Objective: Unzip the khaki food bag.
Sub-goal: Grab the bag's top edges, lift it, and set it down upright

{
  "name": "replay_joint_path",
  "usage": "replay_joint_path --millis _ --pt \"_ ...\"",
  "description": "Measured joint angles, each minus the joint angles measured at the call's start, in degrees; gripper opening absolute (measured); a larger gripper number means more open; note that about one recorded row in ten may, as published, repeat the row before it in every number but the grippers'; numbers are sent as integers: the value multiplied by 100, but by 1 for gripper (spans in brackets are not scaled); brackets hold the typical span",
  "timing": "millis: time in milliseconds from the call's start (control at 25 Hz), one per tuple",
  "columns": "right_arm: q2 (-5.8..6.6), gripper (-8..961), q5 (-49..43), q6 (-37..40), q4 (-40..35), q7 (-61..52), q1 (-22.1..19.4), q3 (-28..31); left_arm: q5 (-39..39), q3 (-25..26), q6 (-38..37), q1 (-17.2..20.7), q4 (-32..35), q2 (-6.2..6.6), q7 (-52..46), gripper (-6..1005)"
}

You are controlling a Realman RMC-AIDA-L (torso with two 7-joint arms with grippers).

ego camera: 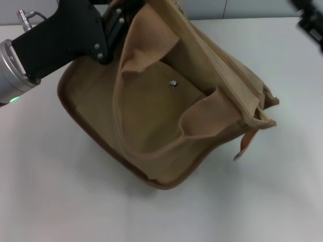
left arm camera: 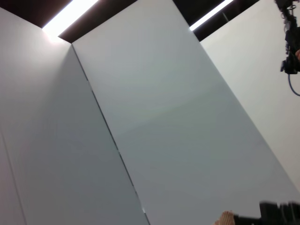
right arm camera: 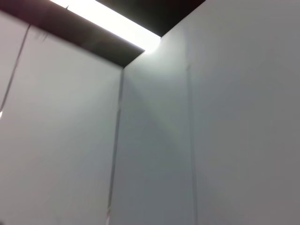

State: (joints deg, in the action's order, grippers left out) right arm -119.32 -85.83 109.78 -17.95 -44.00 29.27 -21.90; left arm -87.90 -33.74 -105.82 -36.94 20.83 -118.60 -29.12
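The khaki food bag [ego camera: 151, 116] is held up tilted above the white table [ego camera: 60, 201], its front pocket with the metal snap [ego camera: 173, 83] facing up. Its zipper line [ego camera: 227, 65] runs along the far right edge, and a brown tab [ego camera: 247, 141] hangs at its near end. My left gripper [ego camera: 120, 21] is at the bag's far left top corner, shut on the cloth by the strap handle [ego camera: 151, 35]. A bit of tan cloth [left arm camera: 226, 218] shows in the left wrist view. My right gripper [ego camera: 310, 20] is off at the far right, apart from the bag.
A grey wall [ego camera: 237, 7] runs behind the table's far edge. The wrist views show mostly wall panels and ceiling lights. The right arm [left arm camera: 290, 47] shows far off in the left wrist view.
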Motion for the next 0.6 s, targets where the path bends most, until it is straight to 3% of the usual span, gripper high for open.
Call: replay_joint_path --millis 160,600 --pt "-22 787 8 -607 105 717 93 -679 1 -125 -4 -1 5 -13 51 42" --pt "-50 783 17 -1194 883 2269 465 -1242 4 -324 -4 -6 -41 -31 114 41"
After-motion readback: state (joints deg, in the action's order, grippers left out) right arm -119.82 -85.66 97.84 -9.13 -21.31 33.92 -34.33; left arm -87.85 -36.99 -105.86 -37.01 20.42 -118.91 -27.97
